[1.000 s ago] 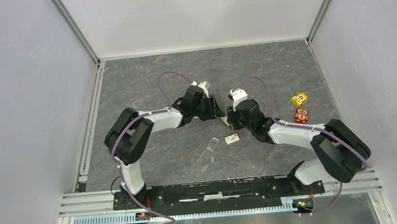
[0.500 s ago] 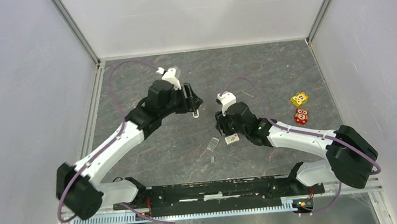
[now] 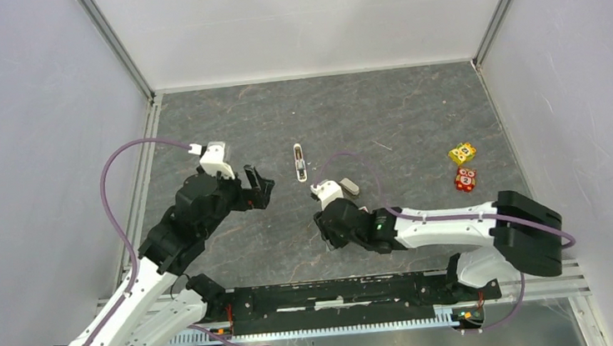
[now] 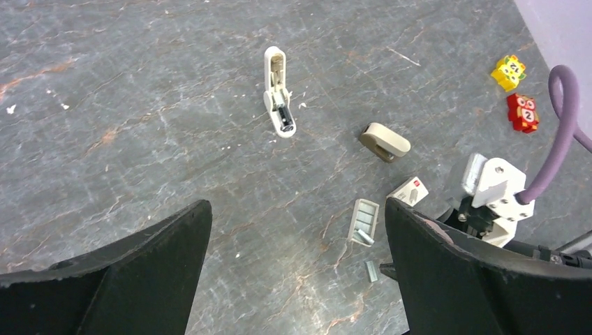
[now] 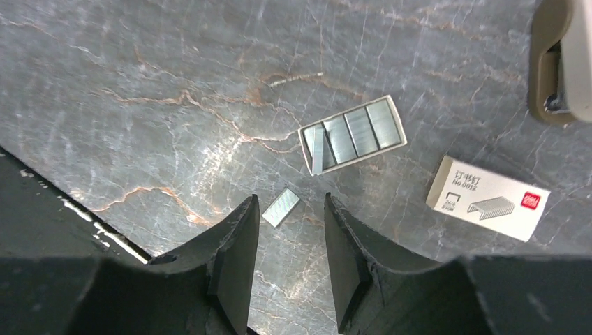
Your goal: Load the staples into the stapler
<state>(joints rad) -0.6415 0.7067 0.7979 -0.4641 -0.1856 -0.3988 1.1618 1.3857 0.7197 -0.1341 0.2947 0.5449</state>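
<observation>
left gripper (image 4: pixel 297 213): spread wide, holding nothing | right gripper (image 5: pixel 290 201): partly open, jaws flanking a loose strip of staples (image 5: pixel 280 208), not gripped

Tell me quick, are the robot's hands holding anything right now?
Left gripper: open wide, holding nothing.
Right gripper: open, jaws either side of a loose staple strip, not gripping it.

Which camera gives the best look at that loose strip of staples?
The right wrist view: the strip lies close up and sharp. The left wrist view shows it tiny; from the top I can't make it out.
</observation>
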